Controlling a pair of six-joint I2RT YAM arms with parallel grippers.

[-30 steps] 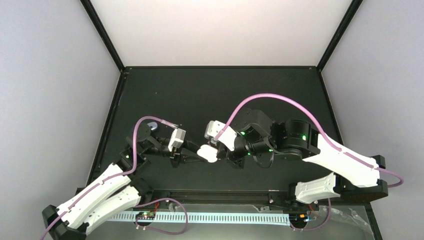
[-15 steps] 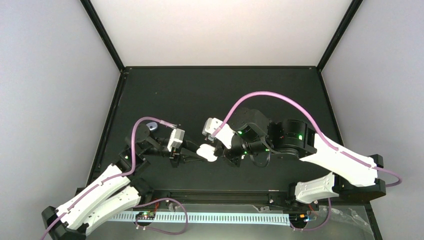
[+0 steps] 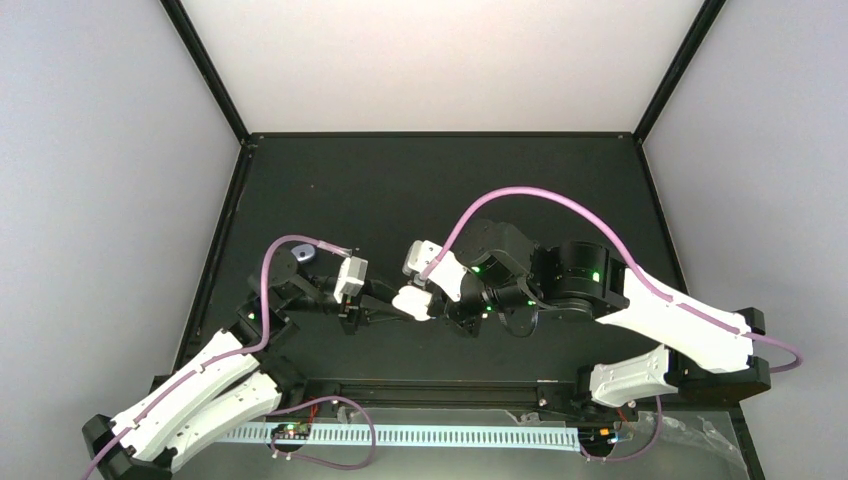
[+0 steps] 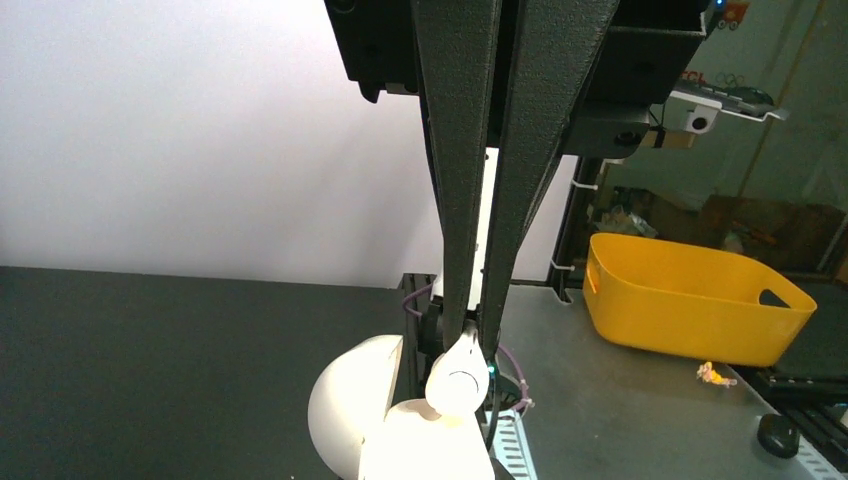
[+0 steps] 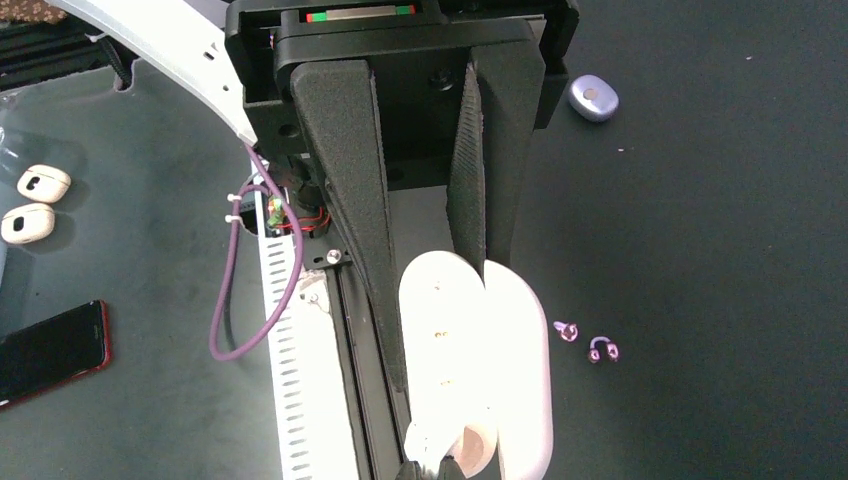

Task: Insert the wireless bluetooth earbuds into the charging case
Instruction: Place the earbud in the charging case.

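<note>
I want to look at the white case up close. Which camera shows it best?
The right wrist view: the case is big and central, both halves showing, though glary. The top view shows only a tiny white blob. The left wrist view shows just a bit at the bottom, under the earbud.

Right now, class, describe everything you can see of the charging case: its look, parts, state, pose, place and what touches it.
The charging case is a small, glossy white, plastic-looking clamshell with rounded ends. It is hinged open, so its two halves lie side by side, and glare washes out the inside. It appears to be held above the dark table, between the two arms. The right gripper is shut on one half. An earbud, pinched in the left gripper, touches or nearly touches its end.
</note>
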